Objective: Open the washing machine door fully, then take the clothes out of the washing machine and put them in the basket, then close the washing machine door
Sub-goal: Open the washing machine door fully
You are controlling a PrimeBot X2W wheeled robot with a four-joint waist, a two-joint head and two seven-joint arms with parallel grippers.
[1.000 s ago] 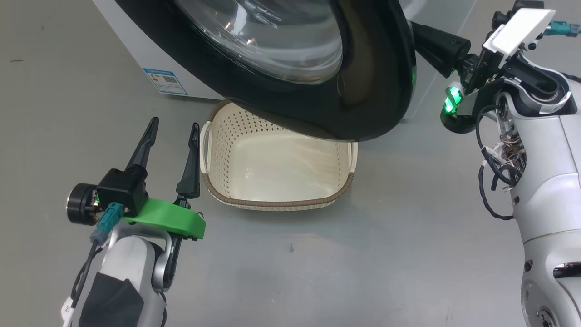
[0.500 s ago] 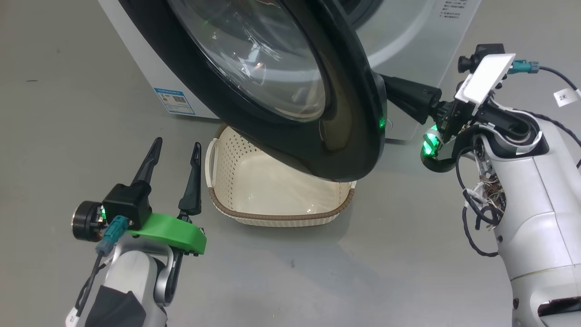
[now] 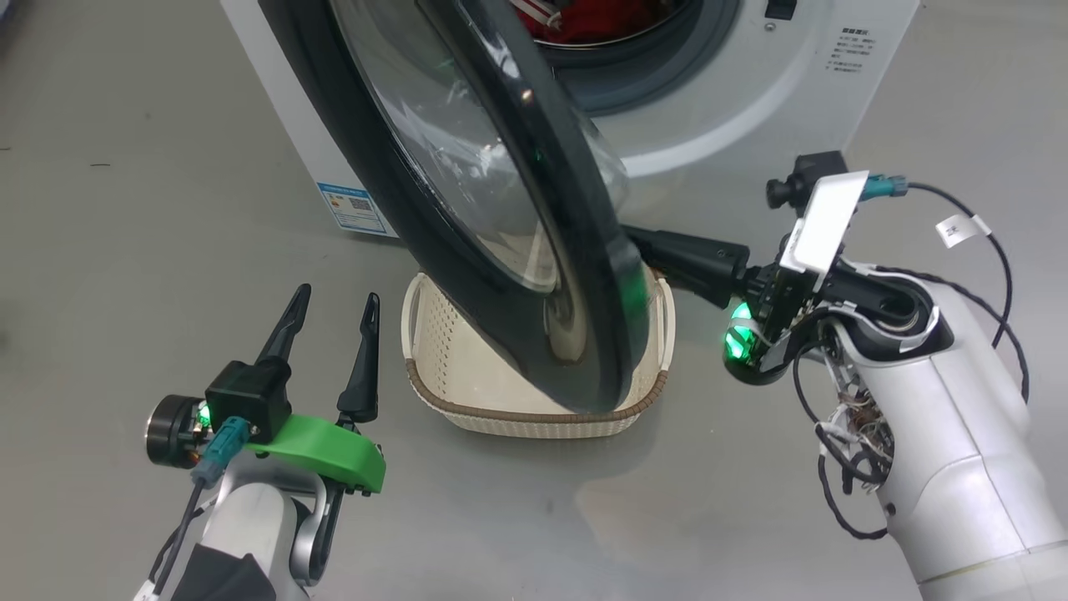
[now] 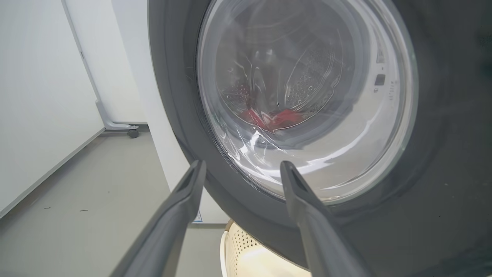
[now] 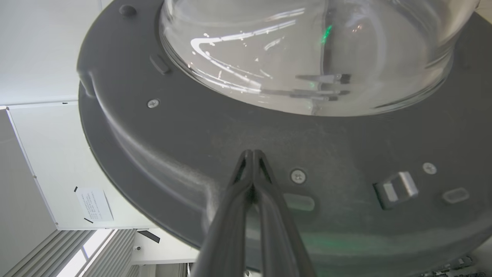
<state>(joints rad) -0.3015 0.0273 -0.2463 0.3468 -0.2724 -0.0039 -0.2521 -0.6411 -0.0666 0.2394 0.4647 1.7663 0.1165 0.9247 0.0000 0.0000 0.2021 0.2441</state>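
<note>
The washing machine door (image 3: 509,250) stands part open, almost edge-on in the head view, its black rim hanging over the basket (image 3: 534,413). My right gripper (image 5: 252,152) is shut, and its tips rest against the door's grey inner face (image 5: 346,142) just below the glass bowl (image 5: 307,50). In the head view its dark fingers (image 3: 684,259) reach in behind the rim. My left gripper (image 3: 336,294) hangs open and empty left of the basket. Red clothes (image 3: 584,21) lie in the drum of the white washing machine (image 3: 751,108). They also show through the glass as clothes (image 4: 276,117).
A latch (image 5: 396,186) sticks out of the door's inner face right of my fingertips. The machine's blue label (image 3: 355,204) sits low on its front. Grey floor spreads all around, with a white wall and a wheeled partition foot (image 4: 132,132) to the left.
The door has swung further open, leftward, with my shut right gripper following behind it. The camera has shifted too, bringing the drum opening and red clothes into view. The left gripper stays put.
</note>
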